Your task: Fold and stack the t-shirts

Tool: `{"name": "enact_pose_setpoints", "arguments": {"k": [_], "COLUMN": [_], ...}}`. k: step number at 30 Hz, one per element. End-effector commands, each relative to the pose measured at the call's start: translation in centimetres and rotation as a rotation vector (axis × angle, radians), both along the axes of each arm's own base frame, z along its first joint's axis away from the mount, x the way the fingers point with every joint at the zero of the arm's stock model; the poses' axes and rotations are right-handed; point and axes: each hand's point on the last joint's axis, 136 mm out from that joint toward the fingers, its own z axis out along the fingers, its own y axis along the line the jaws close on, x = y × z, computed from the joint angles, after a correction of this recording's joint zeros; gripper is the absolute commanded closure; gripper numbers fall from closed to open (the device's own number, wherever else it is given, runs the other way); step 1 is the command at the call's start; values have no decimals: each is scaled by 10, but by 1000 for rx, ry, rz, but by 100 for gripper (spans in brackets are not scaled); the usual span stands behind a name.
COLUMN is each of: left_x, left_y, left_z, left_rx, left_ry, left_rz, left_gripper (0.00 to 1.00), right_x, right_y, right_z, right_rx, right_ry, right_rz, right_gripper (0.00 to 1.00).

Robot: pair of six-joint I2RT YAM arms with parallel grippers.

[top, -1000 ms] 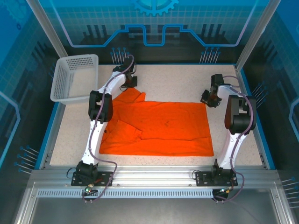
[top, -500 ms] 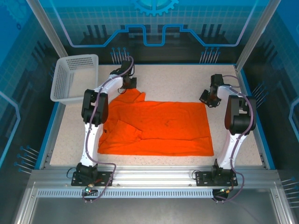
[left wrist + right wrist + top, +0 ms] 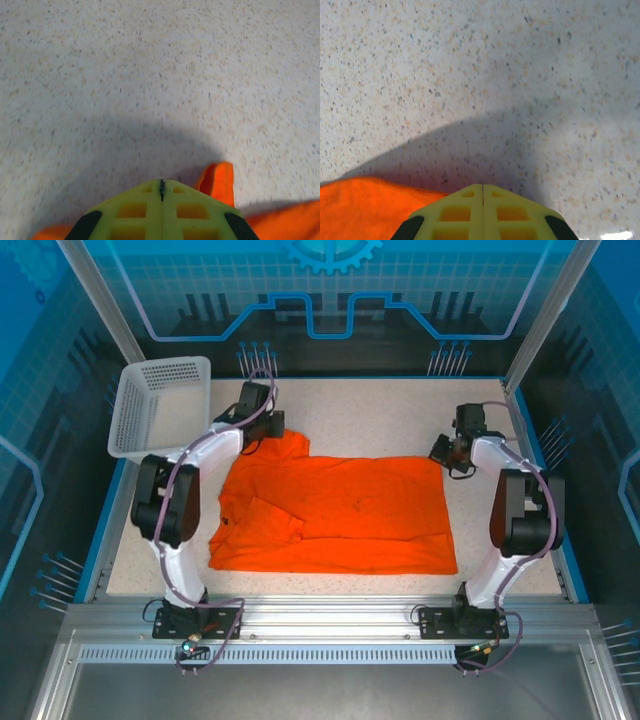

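Left arm (image 3: 165, 500) elbow has swung outward toward 9 o'clock; right arm (image 3: 525, 510) elbow has shifted slightly toward 3 o'clock, and the right fingers (image 3: 455, 212) have closed fully. T-shirt (image 3: 340, 515) lies spread flat at the centre of the tabletop (image 3: 370, 410).

Left fingers (image 3: 135, 210) are pressed together at the shirt's 11 o'clock corner. Orange fabric shows on both sides of the tips, with one fold standing up at 3 o'clock. Whether fabric is pinched cannot be told.

Right fingers are pressed together at the shirt's 1 o'clock corner, with fabric at their 8 o'clock side. A grip cannot be confirmed.

Basket (image 3: 160, 405) stands at the tabletop's 10 o'clock corner.
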Motion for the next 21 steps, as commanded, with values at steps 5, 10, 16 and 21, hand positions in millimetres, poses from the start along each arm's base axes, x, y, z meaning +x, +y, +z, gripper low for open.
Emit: {"name": "enact_pose_setpoints", "arguments": {"k": [5,10,16,21], "left_x": [-67,-105,-151,-179], "left_y": [9,25,34,44], "left_z": [24,20,-1,-15], "left_rx": [-29,-43,-122,-160], "left_ry": [-28,36,99,133], "left_rz": [51,159,255,320], "left_gripper": [100,100,100,100], "right_x": [-40,-59,-71,-73], "right_y": [2,-6,-14,-16], "right_z": [-2,-2,-6,-7], "right_rx": [2,1,2,20], "right_ry": [36,43,52,46], "right_rz": [-25,-74,-112,-129], "right_gripper": [100,100,100,100]}}
